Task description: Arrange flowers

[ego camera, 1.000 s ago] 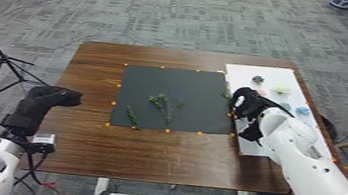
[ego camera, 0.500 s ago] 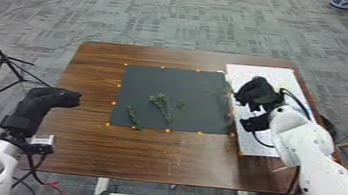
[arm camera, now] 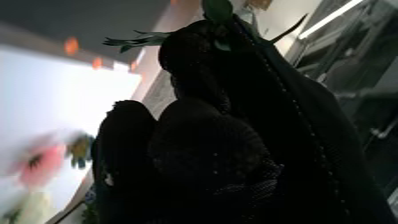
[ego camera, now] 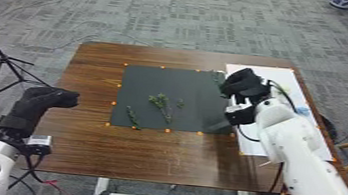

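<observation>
Flowers are lying on the white board (ego camera: pixel 254 148), which is taking up the right side of the table (ego camera: pixel 148 158) in the head view. A blue flower (ego camera: pixel 303 111) is resting there, at the right of the frame, just beside the right arm. In the right wrist view, a pink flower (arm camera: pixel 40 165) and a pale yellow flower (arm camera: pixel 34 207) are lying near each other on the same board.

The right hand (ego camera: pixel 242 86) is hovering right of centre, above where the board is meeting the black mat (ego camera: pixel 140 83). It is gripping a leafy green sprig (arm camera: pixel 216 9), its fingers closing round it and the leaves sticking out past them. The sprig is showing over the mat's upper right corner; whether it is touching the mat, I cannot tell.

On the mat, a branching stem (ego camera: pixel 161 104) is lying near the middle, with a small sprig (ego camera: pixel 181 104) just beside it and a thin stem (ego camera: pixel 133 117) toward the lower left. The left hand (ego camera: pixel 47 98) is hanging at the left of the frame; whether it is open or closed, I cannot tell.
</observation>
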